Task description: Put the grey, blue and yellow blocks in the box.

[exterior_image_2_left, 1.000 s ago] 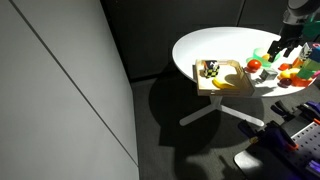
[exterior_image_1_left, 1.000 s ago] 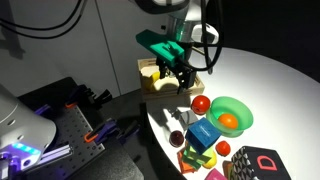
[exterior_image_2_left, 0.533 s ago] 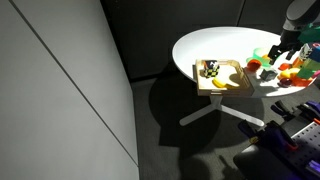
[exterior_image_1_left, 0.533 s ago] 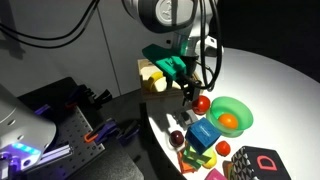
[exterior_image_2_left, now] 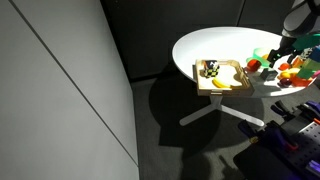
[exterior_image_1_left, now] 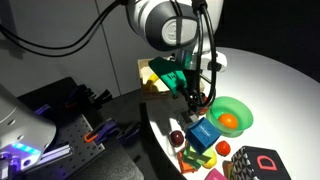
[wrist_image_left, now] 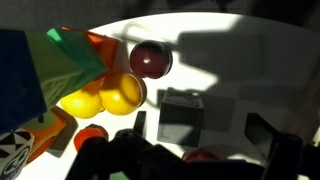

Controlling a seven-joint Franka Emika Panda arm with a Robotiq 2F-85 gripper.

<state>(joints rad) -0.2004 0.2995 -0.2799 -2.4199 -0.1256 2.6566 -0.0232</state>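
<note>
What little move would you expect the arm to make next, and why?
Probably a short, straight descent. In the wrist view the grey block lies on the table between the fingers of the open gripper, not yet gripped and apart from the dark red ball. Lowering first would let the gripper close around it.

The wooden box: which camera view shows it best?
In an exterior view the wooden box shows whole, though small. In an exterior view the wooden box is partly hidden behind the arm. The wrist view shows only a bit of its side, at the right edge.
</note>
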